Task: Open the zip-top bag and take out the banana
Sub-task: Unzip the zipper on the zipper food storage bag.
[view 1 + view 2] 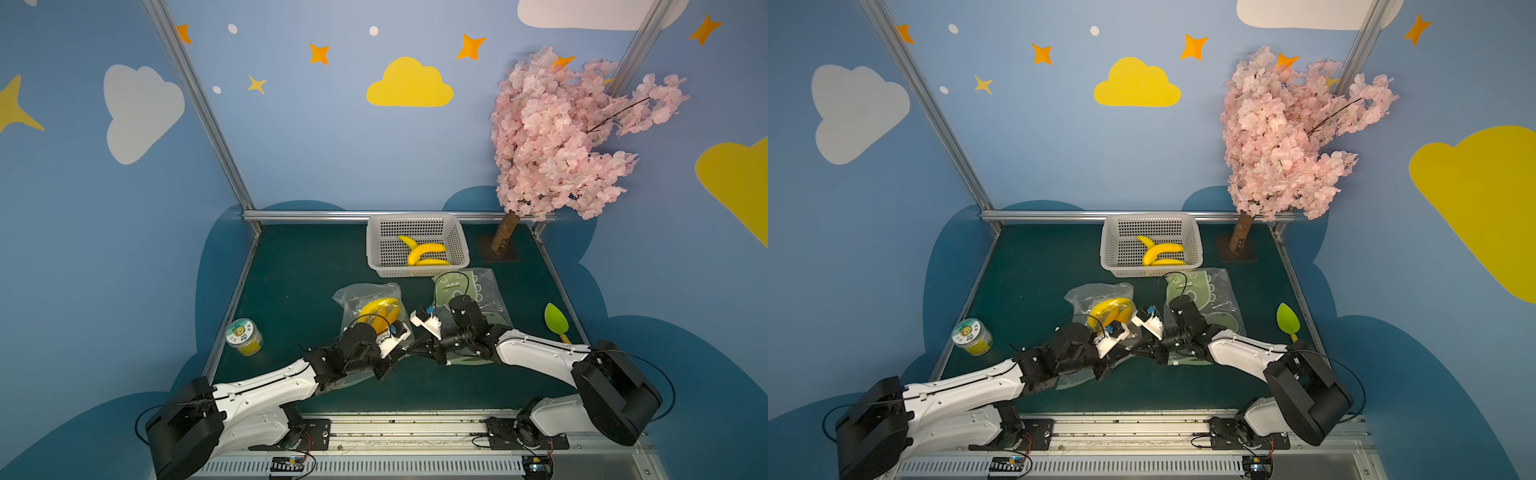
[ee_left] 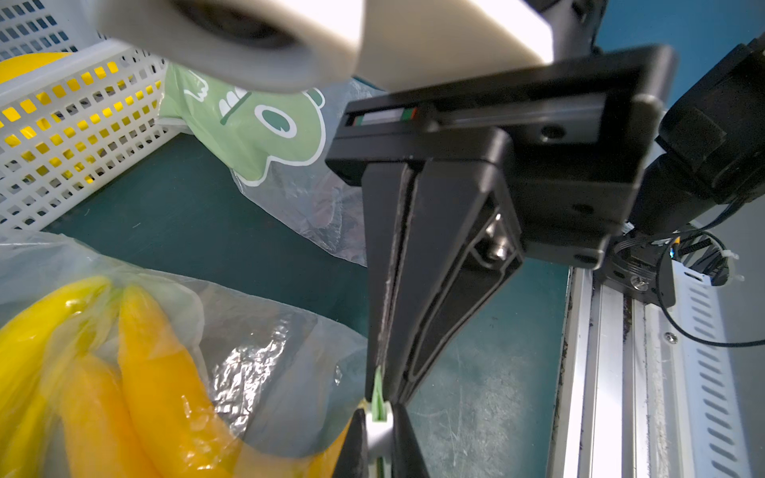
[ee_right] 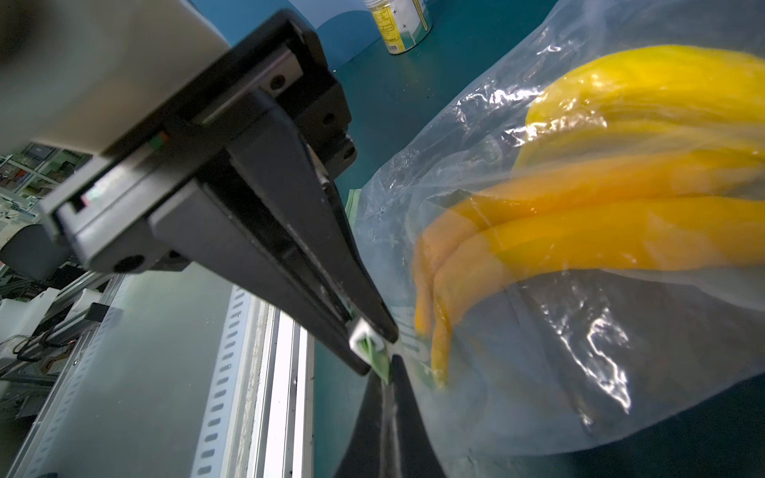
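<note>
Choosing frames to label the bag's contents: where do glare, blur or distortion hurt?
Right wrist view: white glare streaks on the zip-top bag, bananas hazy through the film. Left wrist view: the white housing close to the lens is out of focus. In both top views: even light, sharp, but wide-angle, and the bag is small.

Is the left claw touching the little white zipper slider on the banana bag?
Touching. In the right wrist view the left gripper clamps the white slider on the zip-top bag.

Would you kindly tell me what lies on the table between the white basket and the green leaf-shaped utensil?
A clear bag with a green cartoon print lies flat there; both top views show it.
</note>
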You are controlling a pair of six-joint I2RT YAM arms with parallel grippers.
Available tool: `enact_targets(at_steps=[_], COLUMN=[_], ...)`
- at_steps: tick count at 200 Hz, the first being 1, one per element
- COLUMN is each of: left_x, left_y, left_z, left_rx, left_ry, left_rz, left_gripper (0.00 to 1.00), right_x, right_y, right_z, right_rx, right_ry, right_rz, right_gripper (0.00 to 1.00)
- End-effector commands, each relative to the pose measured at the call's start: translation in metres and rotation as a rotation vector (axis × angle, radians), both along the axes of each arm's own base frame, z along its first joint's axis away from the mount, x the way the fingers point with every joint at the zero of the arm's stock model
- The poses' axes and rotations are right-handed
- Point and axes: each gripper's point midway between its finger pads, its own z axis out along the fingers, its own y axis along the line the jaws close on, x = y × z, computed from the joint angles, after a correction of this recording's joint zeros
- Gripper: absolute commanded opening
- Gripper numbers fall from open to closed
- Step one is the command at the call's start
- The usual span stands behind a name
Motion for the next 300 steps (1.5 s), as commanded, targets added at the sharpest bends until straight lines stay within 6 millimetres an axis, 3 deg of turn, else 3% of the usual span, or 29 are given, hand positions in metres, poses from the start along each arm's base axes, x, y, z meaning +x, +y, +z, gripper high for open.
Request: enact_targets(at_steps=[1, 92, 167, 300], left_x=[-0.004, -0.012, -0.025, -0.031], left_y=[-0.002, 0.002, 0.014, 0.031], left_z=[-0.007, -0.026, -0.053, -0.081], left_rx=[0.019, 0.060, 0.126, 0.224], left_ry=[0.031, 0.112, 0.190, 0.248], left_rz=[-0.030, -0.019, 0.007, 0.086], left_gripper=[0.06, 0.08, 0.08, 0.09], right_x=[0.008, 0.027, 0.057, 0.075], right_y=[-0.005, -0.015, -0.041, -0.061], right_z=[0.008, 0.011, 0.021, 0.026], right_rx=[0.001, 0.014, -0.001, -0.004], right_ry=[-0.044, -0.123, -0.228, -0.246], right_rz=[-0.037, -0.150, -0.366, -0.492], right_gripper=[0.00, 0.00, 0.00, 0.00])
